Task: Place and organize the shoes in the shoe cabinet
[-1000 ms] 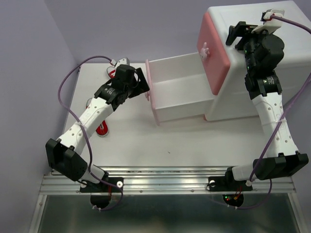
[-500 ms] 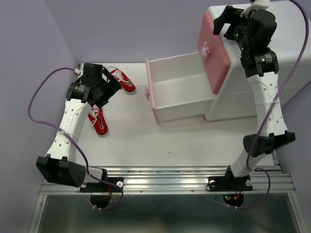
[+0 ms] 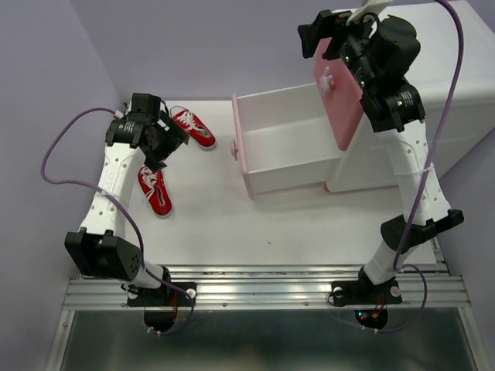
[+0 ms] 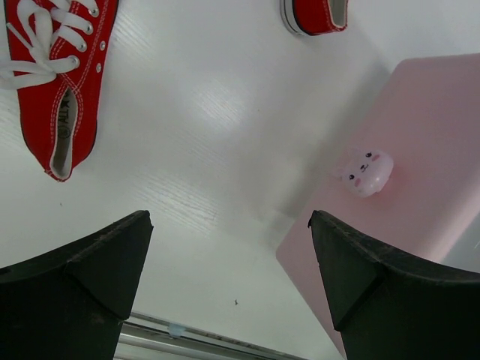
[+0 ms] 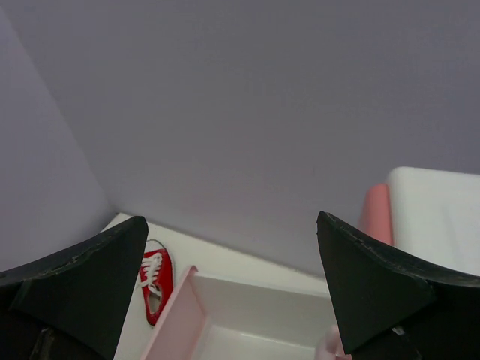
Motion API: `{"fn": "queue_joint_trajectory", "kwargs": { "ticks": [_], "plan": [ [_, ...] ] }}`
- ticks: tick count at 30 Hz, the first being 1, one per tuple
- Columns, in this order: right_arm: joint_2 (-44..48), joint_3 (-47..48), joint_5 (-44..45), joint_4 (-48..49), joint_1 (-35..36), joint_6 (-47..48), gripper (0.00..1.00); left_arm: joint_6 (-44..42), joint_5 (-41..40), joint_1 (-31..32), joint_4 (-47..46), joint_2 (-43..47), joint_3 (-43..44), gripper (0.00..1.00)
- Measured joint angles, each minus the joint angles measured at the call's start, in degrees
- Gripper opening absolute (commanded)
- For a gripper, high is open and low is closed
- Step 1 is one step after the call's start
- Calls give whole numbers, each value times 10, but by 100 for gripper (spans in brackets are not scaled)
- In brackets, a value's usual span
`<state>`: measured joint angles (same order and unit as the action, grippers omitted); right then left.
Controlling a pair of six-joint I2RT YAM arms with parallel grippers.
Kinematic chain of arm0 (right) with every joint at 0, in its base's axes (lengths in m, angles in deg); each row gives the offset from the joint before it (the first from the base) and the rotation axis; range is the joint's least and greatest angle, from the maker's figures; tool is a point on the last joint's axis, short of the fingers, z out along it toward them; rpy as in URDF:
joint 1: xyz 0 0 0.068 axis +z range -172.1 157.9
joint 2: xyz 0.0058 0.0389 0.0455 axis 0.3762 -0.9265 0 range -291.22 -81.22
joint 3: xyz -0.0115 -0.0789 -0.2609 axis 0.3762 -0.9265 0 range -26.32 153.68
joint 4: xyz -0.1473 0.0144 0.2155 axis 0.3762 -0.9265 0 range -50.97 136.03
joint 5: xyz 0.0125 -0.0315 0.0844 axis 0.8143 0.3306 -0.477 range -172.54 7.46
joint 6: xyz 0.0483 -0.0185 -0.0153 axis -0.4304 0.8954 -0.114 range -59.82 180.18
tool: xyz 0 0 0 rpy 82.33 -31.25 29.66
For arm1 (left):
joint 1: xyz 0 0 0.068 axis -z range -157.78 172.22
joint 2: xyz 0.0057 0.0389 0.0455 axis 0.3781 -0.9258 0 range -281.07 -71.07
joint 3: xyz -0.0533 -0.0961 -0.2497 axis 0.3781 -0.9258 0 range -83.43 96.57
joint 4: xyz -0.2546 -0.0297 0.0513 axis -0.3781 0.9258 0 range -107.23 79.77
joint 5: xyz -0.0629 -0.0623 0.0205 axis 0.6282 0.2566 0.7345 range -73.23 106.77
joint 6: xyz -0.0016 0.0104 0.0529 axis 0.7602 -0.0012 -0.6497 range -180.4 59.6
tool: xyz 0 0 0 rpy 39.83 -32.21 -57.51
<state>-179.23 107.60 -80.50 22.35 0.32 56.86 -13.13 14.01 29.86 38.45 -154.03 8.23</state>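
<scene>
The top camera looks steeply down from above the table's [image 3: 232,224] 6 o'clock edge. The left wrist camera sits close over its 10 o'clock area, facing down. The right one, high at 1 o'clock, faces the far wall [image 5: 247,112]. All three share the pink drawer front [image 3: 240,151].

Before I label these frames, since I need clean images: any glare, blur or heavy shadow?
Top external: evenly lit and sharp. Left wrist: bright glare streaks on the table beside a red shoe, soft shadow by the pink drawer front. Right wrist: mostly blank wall, the right gripper a dark silhouette.
</scene>
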Motion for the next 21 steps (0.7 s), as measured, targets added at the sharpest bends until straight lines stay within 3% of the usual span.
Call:
{"fn": "queue_joint_trajectory", "kwargs": {
  "ticks": [10, 21],
  "plan": [
    [-12, -17, -79, 24, 174, 86, 100, 9, -17, -70, 19, 11, -62, 99],
    [-27, -49, -89, -83, 278, 39, 100, -3, -71, -128, -11, -46, -102, 98]
  ]
}}
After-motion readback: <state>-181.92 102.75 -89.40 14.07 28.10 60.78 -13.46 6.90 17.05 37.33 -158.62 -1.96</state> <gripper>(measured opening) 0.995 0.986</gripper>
